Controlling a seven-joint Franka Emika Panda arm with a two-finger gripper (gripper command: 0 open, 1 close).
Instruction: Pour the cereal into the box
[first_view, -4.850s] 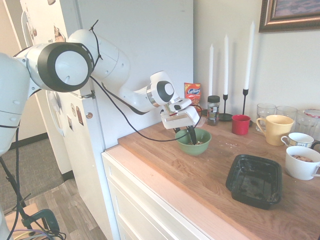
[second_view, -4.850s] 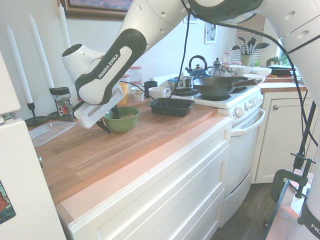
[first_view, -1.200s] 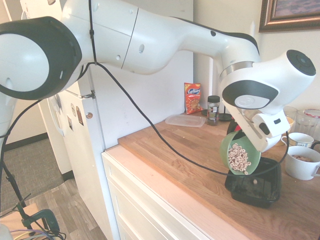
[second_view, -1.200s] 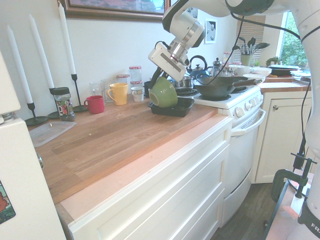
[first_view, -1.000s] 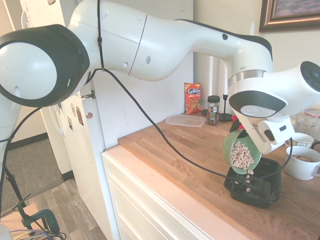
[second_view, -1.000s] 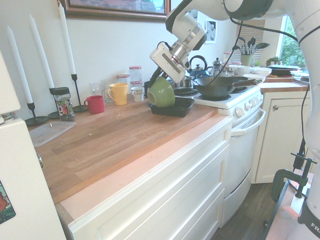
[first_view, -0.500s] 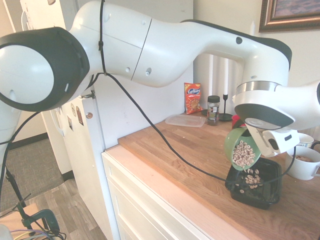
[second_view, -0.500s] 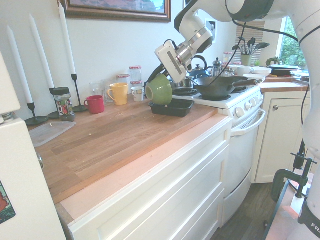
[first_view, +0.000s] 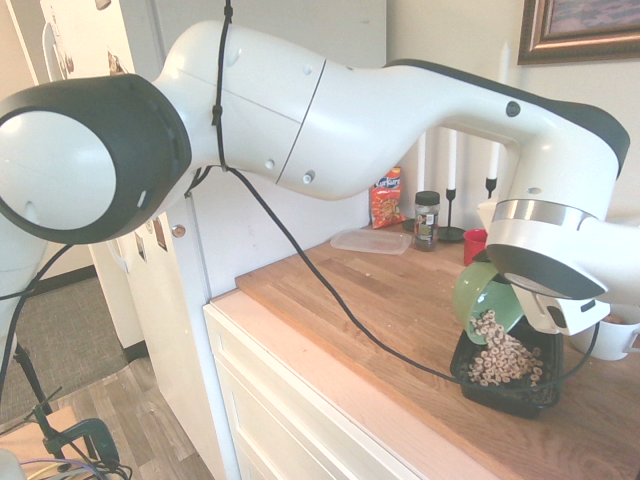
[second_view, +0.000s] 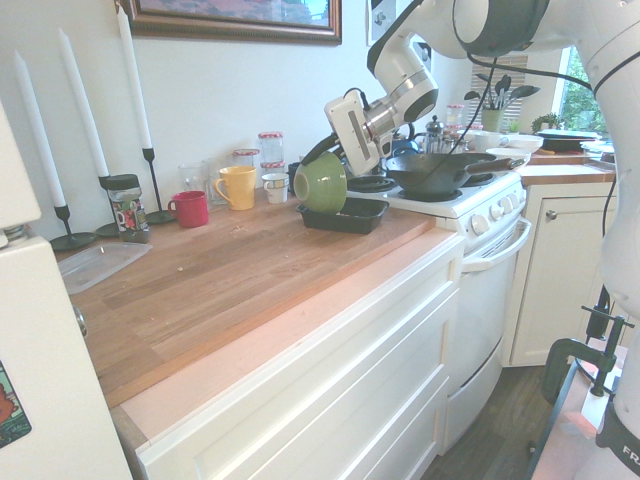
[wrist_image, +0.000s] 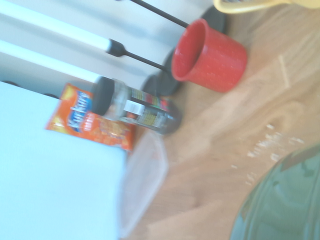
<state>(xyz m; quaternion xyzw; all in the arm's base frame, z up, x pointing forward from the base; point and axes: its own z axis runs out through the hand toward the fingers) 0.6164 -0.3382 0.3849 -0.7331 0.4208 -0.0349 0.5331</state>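
The gripper (second_view: 322, 152) is clamped on the rim of a green bowl (first_view: 486, 292), tipped steeply over the black box (first_view: 505, 392) on the wooden counter (first_view: 390, 300). Cereal (first_view: 503, 356) streams from the bowl into a heap inside the box.

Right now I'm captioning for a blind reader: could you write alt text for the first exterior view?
A white robot arm's gripper tips a green bowl, spilling cereal into a black tray on a wooden counter. Behind stand a red cup, a spice jar, a snack bag and candles.
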